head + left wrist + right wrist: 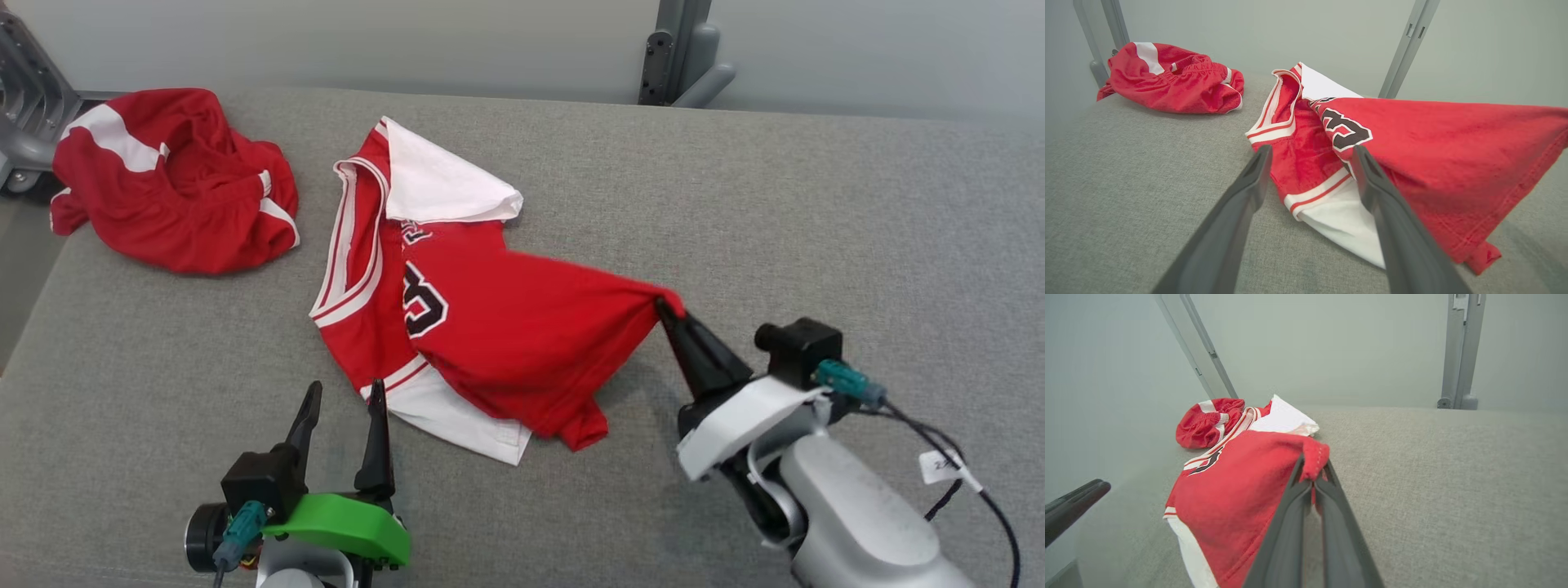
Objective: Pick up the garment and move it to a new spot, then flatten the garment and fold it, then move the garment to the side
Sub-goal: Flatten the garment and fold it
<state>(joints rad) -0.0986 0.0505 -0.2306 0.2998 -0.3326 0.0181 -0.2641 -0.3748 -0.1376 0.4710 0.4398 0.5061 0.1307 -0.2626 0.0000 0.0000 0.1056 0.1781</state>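
On the grey padded table (816, 204), the red-and-white jersey (490, 335) lies rumpled near the middle, with 1 white flap turned over at its far end. Your right gripper (667, 308) is pinched tight on the jersey's right corner, which stands in a small peak off the table. Your left gripper (344, 385) hangs spread wide just beside the near white hem, holding nothing. A 2nd red garment (171, 180) sits bunched at the far left, well apart. Expect the jersey to be light, limp and a little slick. It will likely drape and trail from any 1 point, so take a 2nd hold at the near hem, pinching through a seam rather than loose cloth.
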